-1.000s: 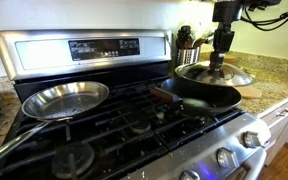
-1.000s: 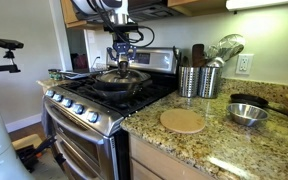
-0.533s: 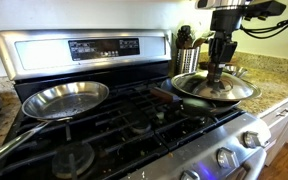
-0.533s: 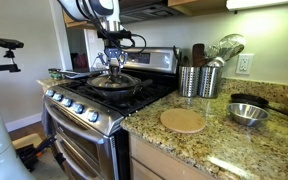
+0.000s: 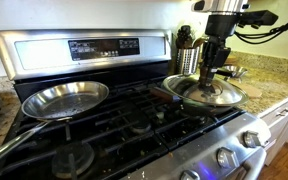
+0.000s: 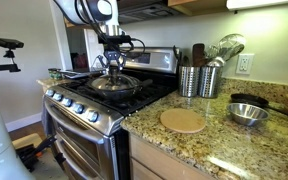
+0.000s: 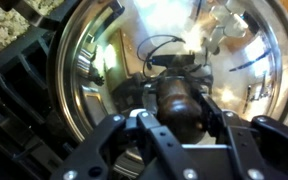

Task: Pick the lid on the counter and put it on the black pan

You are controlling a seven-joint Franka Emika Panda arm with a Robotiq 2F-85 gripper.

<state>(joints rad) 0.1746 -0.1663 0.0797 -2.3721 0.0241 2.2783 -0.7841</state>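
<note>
The gripper [image 5: 210,74], clamped on the knob [image 7: 180,102], holds the lid [image 5: 209,94] level and centred on the black pan [image 5: 199,108] on the stovetop [image 5: 134,120], seemingly touching its rim so release leaves it seated

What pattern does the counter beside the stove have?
The counter is speckled beige-and-brown granite, clearest in an exterior view.

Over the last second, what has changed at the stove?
The gripper, still shut on the knob of the round shiny metal-rimmed lid, carried it down and toward the stove's middle, so it now sits over the matte black frying pan. The open silver steel frying pan stayed put.
</note>
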